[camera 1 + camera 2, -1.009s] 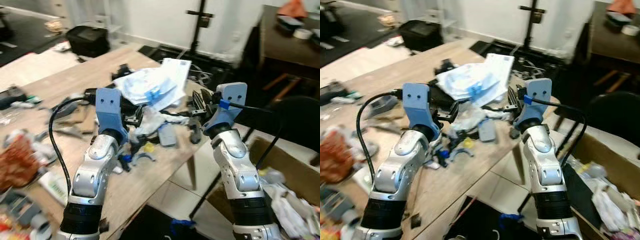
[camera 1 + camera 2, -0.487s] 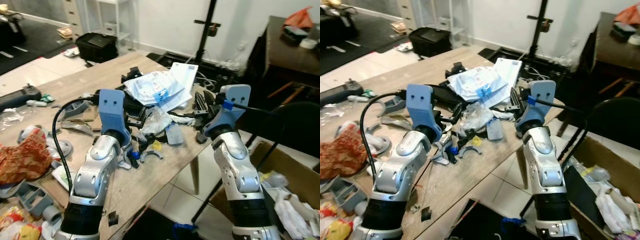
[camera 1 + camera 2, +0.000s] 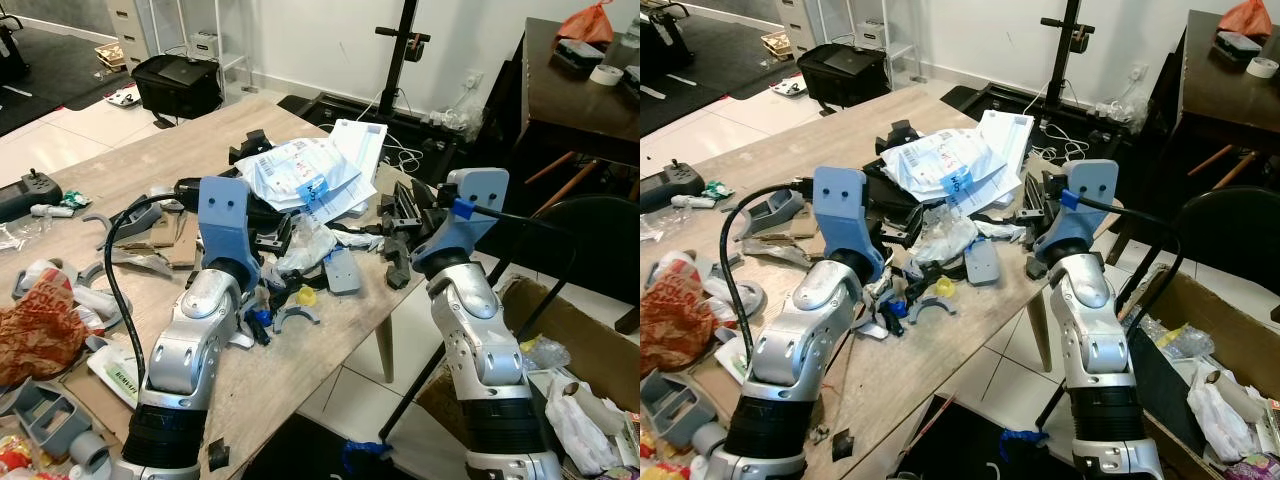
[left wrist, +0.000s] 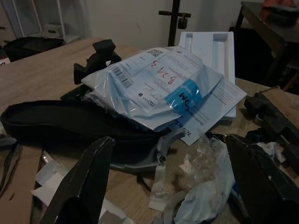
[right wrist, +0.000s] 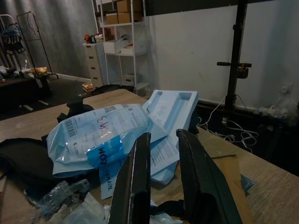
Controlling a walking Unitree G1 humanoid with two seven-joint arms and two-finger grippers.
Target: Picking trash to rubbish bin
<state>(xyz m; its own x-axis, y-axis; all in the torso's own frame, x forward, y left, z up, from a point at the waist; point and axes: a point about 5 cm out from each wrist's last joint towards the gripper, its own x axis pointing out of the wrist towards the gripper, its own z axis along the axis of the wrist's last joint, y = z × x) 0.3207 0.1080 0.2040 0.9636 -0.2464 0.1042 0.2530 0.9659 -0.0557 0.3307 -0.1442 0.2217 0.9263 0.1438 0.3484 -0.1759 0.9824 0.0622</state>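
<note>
Left gripper (image 4: 168, 186) spread wide, hovering over crumpled clear plastic (image 4: 205, 177) on the table (image 3: 300, 370). Right gripper (image 5: 161, 182) fingers nearly together, a narrow gap between them, nothing held, above the table's right edge. Further back: blue mailer bag (image 3: 300, 180) on a white tray (image 3: 355, 145). Cardboard box (image 3: 1200, 330) of trash on the floor, right.

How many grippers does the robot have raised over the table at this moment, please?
2. The left gripper hovers, fingers spread wide, above the crumpled clear plastic near the blue mailer bag. The right gripper, fingers nearly together, is at the table's right edge.
</note>
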